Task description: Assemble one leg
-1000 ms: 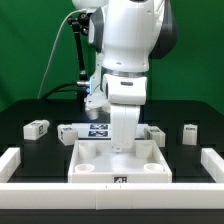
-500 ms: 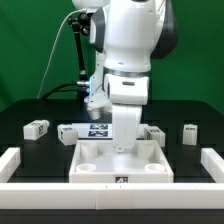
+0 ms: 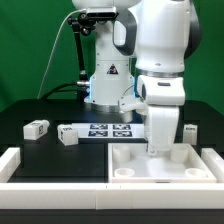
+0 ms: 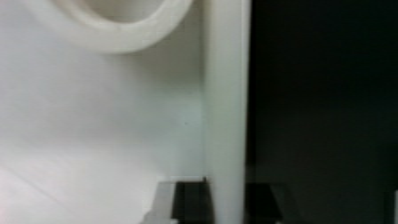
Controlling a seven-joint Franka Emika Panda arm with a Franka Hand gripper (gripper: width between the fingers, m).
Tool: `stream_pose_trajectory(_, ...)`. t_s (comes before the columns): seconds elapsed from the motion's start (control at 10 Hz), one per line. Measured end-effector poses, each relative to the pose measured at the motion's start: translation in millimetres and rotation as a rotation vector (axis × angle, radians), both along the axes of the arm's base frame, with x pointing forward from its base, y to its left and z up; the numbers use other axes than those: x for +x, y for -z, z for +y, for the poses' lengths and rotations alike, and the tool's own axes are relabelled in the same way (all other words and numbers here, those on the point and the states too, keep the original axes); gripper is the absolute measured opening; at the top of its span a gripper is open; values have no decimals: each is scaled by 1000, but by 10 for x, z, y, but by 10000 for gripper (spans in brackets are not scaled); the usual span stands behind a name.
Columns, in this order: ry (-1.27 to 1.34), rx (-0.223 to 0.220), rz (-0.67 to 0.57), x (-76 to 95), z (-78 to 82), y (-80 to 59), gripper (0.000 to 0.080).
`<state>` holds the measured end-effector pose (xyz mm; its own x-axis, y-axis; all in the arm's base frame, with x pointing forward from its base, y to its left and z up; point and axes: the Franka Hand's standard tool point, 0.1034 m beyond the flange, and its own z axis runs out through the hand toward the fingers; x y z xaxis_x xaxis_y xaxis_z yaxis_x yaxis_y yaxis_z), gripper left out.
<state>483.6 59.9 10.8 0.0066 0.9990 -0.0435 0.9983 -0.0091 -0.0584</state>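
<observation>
The large white square tray (image 3: 135,172) lies on the black table, right of centre in the exterior view. My gripper (image 3: 160,148) reaches down onto its far wall. In the wrist view the gripper (image 4: 228,206) has its dark fingers (image 4: 185,206) on either side of the tray's thin wall (image 4: 228,100), shut on it. A round socket (image 4: 125,25) of the tray shows beside the wall. Three small white legs with tags lie on the table: one at the far left (image 3: 37,128), one beside the marker board (image 3: 68,134), one at the right (image 3: 189,131).
The marker board (image 3: 108,129) lies behind the tray, in the middle. A low white fence (image 3: 12,160) runs along the table's left side and front, with another part at the right (image 3: 212,158). The arm's base (image 3: 105,75) stands at the back.
The arm has swung to the exterior view's right and the tray has slid right with it. The marker board, half hidden before, now shows in full.
</observation>
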Motion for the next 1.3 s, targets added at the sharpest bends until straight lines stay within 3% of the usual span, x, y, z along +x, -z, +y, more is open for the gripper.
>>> stream_pose_trajectory(0.5,12,-6,17,69,118,-1,67)
stream_pose_trajectory(0.8,14,-6,17,69,106,1,67)
stream_pose_trajectory(1.1,14,-6,17,69,103,1,447)
stream_pose_trajectory(1.2,15,-6,17,69,102,1,447)
stream_pose_trajectory(1.3,15,-6,17,69,102,1,598)
